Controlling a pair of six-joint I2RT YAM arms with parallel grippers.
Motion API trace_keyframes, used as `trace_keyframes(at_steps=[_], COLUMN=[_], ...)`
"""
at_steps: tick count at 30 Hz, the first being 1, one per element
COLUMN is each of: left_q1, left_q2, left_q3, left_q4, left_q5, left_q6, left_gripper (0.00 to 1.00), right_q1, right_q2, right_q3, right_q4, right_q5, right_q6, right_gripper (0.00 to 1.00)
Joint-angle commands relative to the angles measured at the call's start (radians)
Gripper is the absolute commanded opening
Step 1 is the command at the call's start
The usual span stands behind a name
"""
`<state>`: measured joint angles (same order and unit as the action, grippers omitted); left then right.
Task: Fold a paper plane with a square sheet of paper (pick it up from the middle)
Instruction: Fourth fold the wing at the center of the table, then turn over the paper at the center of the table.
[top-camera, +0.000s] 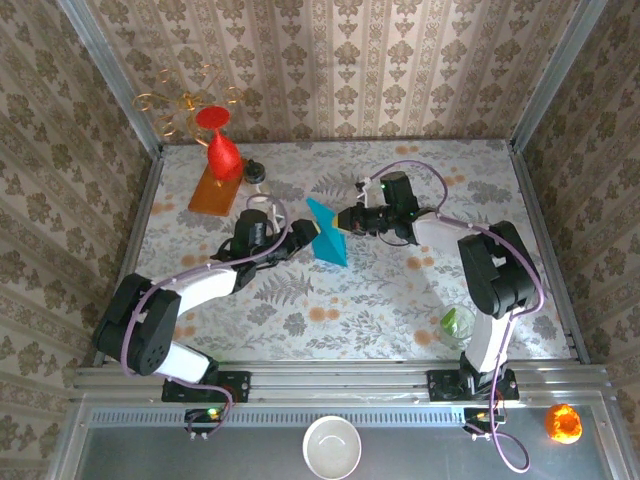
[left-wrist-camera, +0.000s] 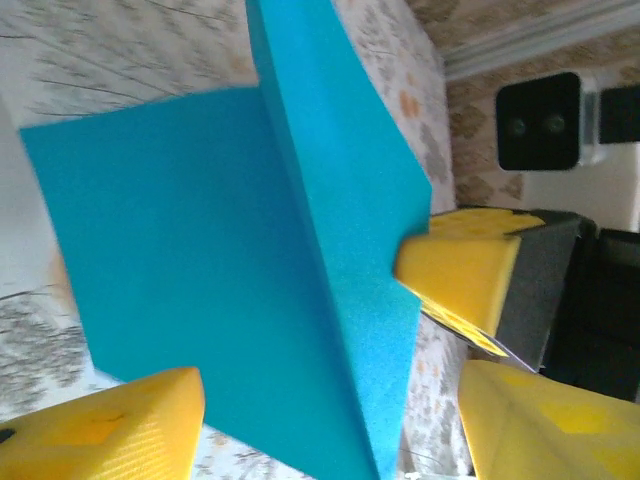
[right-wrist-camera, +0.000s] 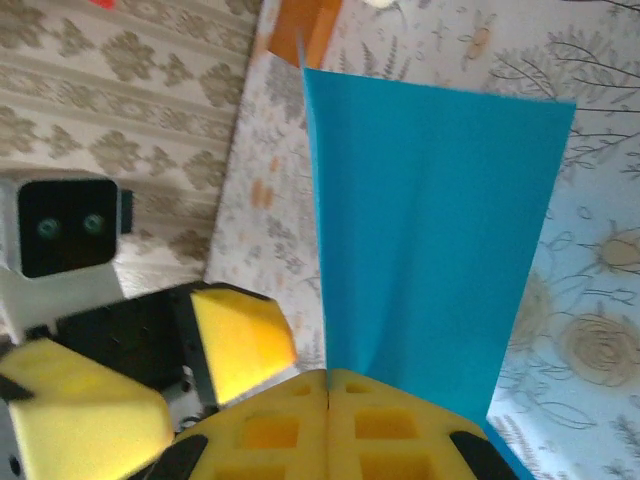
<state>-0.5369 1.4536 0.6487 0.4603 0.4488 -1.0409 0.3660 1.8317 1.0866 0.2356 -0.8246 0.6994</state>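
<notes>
Mid-table, right gripper (right-wrist-camera: 328, 388): clenched, its yellow pads pressed together on one edge of the square sheet of paper (right-wrist-camera: 430, 230). In the overhead view the right gripper (top-camera: 341, 221) reaches in from the right.
Left gripper (left-wrist-camera: 320, 435): released. Its yellow fingers (left-wrist-camera: 110, 430) stand wide apart with the sheet's near edge between them, neither one pinching it. From above, the left gripper (top-camera: 308, 232) meets the sheet from the left.
Square sheet of paper (top-camera: 328, 240): teal, bent along a crease into two panels, standing up between the two grippers near the table's middle.
Table (top-camera: 400, 290): floral cover, walled on three sides.
Orange board (top-camera: 212, 192): far left corner, with the red vase (top-camera: 222, 150) upright on it, well apart from the sheet.
Glass (top-camera: 457, 326): near right, beside the right arm's base, with something green inside.
</notes>
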Motion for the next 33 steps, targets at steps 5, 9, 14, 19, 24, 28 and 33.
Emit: trace_keyframes(at_steps=[5,9,14,19,24,28,33], left_q1=[-0.043,-0.046,-0.052,-0.053,-0.051,-0.048,-0.044], left_q2=[0.035,0.059,0.073,0.073,0.054,0.035,0.03], left_q3=[0.063,0.064,0.079,0.085,0.095,0.096,0.097], left_q4=[0.141,0.218,0.233,0.271,0.266,0.227,0.219], left_q5=[0.059,0.083,0.105,0.124,0.133,0.119,0.117], left_q6=[-0.028,-0.056,-0.045,-0.052,-0.065,-0.053,-0.054], left_gripper=[0.65,0.6,0.54,0.45,0.37,0.33,0.28], right_q1=[-0.017,-0.022,-0.024,-0.025,-0.03,-0.036,-0.043], right_q2=[-0.062,-0.05,-0.041,-0.041,-0.046,-0.046,-0.053], right_q3=[-0.069,-0.083,-0.083,-0.085,-0.091,-0.096,-0.1], right_q4=[0.299,0.409,0.468,0.49,0.505,0.53,0.542], right_q5=[-0.078,-0.102,-0.117,-0.126,-0.128,-0.132,-0.137], right_q6=[0.276,0.374,0.429,0.45,0.463,0.481,0.491], right_gripper=[0.07,0.07,0.07,0.07,0.08,0.09,0.13])
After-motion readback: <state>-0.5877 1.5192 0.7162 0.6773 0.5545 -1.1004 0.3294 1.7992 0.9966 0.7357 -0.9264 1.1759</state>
